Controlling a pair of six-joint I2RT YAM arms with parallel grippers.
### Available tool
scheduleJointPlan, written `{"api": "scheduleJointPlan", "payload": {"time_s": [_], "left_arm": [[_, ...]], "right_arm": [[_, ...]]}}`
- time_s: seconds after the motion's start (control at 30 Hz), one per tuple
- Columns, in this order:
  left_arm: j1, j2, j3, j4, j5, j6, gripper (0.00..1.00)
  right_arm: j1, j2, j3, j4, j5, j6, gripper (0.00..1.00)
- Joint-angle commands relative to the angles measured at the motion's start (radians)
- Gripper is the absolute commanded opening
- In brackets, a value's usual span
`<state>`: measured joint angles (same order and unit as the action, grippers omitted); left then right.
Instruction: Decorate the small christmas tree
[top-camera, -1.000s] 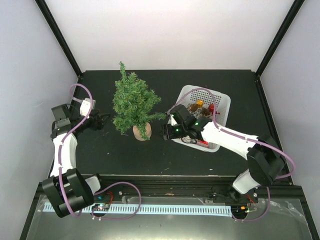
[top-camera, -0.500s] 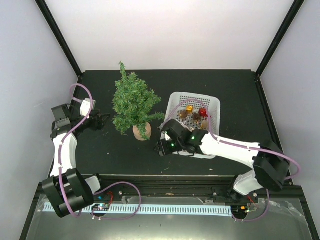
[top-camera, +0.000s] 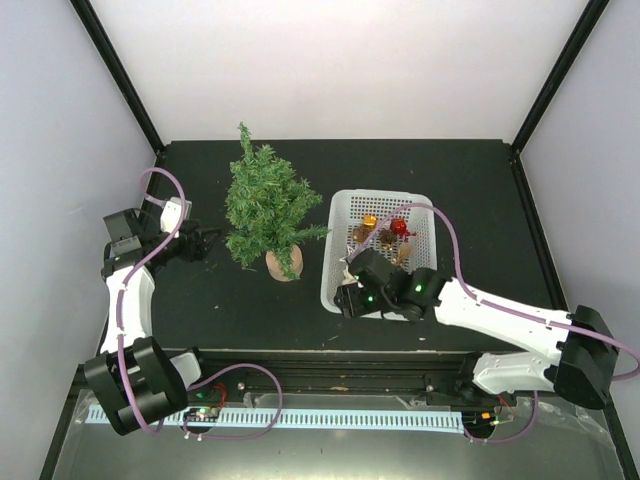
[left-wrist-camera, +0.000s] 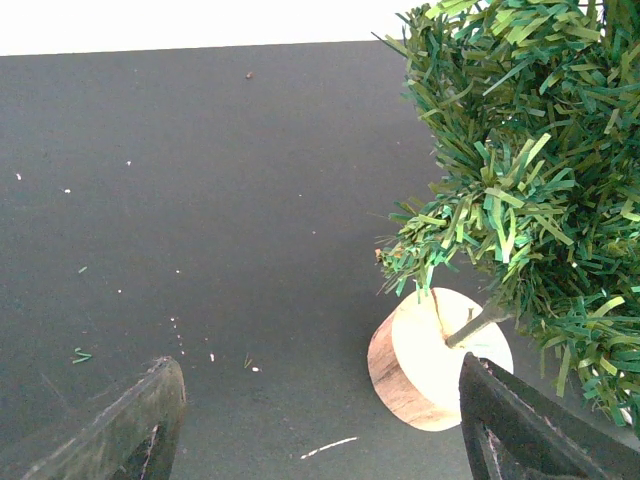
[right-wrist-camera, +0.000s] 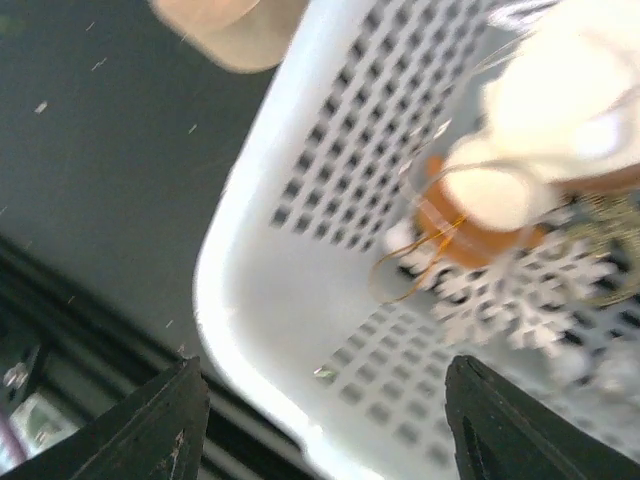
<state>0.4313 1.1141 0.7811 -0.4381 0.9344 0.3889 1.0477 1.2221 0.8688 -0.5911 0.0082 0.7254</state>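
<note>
Seen from above, a small christmas tree (top-camera: 268, 205) with dark green bristly branches stands upright on its round wooden base (top-camera: 283, 265), left of centre on a black tabletop (top-camera: 470, 170). A white perforated basket (top-camera: 345, 205) sits just to its right, close to the branch tips. At the far end of the basket lie a red ornament (top-camera: 399, 227), a gold one (top-camera: 369, 222) and some brownish pieces too small to make out. The left arm (top-camera: 128, 290) reaches in from the left well above the tabletop. In its wrist view the left fingers (left-wrist-camera: 150, 425) are spread wide with nothing between them, and the wooden base (left-wrist-camera: 440, 358) sits just inside the right-hand one. The right arm (top-camera: 490, 305) stretches across the front to the basket's near left corner. In its wrist view, which is blurred, the right fingers (right-wrist-camera: 175, 420) are held apart astride that rounded corner (right-wrist-camera: 230, 330), one outside the wall and one over the inside. Whether they touch it cannot be told. A white snowflake (right-wrist-camera: 520, 295) and an orange ornament (right-wrist-camera: 470, 225) on a thin gold loop lie on the basket floor.
</note>
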Motion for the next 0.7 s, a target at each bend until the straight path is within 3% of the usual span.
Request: {"api": "scheduleJointPlan", "payload": {"time_s": [0.0, 0.13, 0.23, 0.53, 0.67], "left_arm": [[-0.003, 0.01, 0.013, 0.008, -0.003, -0.003, 0.76], [-0.003, 0.016, 0.013, 0.01, -0.005, 0.0, 0.76], [-0.004, 0.018, 0.014, 0.008, -0.007, 0.003, 0.76], [-0.016, 0.011, 0.032, -0.007, -0.018, -0.001, 0.75], [-0.031, -0.001, 0.027, -0.002, -0.019, -0.011, 0.75]], "right_arm": [[-0.099, 0.034, 0.079, -0.084, 0.133, -0.029, 0.65], [-0.202, 0.05, 0.086, -0.064, 0.14, -0.021, 0.52], [-0.238, 0.067, 0.082, -0.078, 0.169, 0.012, 0.51], [-0.249, -0.012, -0.012, -0.169, 0.154, 0.104, 0.54], [-0.255, -0.106, -0.068, -0.233, 0.139, 0.173, 0.66]]}}
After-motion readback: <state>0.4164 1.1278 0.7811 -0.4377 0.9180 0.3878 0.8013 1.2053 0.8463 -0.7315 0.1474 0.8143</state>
